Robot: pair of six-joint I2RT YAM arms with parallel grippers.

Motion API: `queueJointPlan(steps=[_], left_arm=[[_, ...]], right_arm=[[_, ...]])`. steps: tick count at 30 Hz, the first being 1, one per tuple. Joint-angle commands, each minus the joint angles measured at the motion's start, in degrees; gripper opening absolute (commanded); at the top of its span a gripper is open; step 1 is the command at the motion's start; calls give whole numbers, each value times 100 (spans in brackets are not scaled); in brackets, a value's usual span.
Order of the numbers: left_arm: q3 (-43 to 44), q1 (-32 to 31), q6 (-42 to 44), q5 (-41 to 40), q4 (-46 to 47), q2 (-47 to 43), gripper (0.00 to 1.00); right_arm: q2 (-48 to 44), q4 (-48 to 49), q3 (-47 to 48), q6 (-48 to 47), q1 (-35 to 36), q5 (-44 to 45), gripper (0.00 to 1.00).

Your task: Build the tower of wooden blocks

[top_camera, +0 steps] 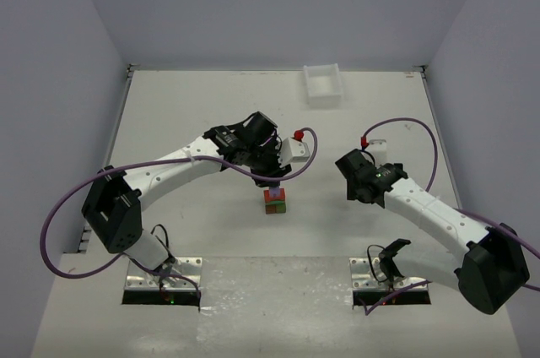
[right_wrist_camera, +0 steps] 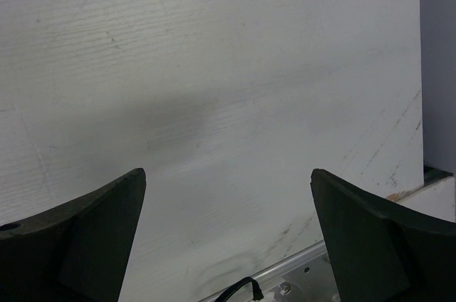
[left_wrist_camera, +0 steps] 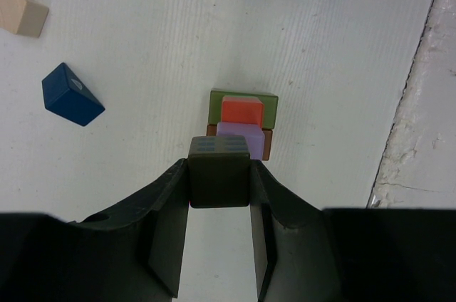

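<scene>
The tower [top_camera: 274, 199] stands mid-table. The left wrist view shows it from above: a green bar [left_wrist_camera: 242, 97], a brown block [left_wrist_camera: 267, 144], a red-orange cube [left_wrist_camera: 242, 110] and a purple cube [left_wrist_camera: 242, 138] on top. My left gripper [left_wrist_camera: 219, 174] is shut on a dark olive cube [left_wrist_camera: 219, 151] and holds it just above the tower, slightly to the far side; it is hidden in the top view [top_camera: 268, 168]. A blue roof-shaped block [left_wrist_camera: 71, 95] and a beige block [left_wrist_camera: 21, 11] lie loose on the table. My right gripper [right_wrist_camera: 226, 174] is open and empty, to the right of the tower [top_camera: 361, 179].
A white plastic tray [top_camera: 323, 84] sits at the back of the table. The left arm's purple cable loops close to the tower. The table's rough edge strip [left_wrist_camera: 420, 117] runs along the right of the left wrist view.
</scene>
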Motion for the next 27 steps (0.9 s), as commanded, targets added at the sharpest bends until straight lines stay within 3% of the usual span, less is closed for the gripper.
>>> queueJointPlan(steps=[1, 27], left_arm=[[74, -51, 109, 215, 11, -86, 3], [52, -70, 533, 480, -139, 42, 9]], right_arm=[[1, -54, 67, 190, -35, 246, 99], [-67, -51, 45, 209, -31, 236, 99]])
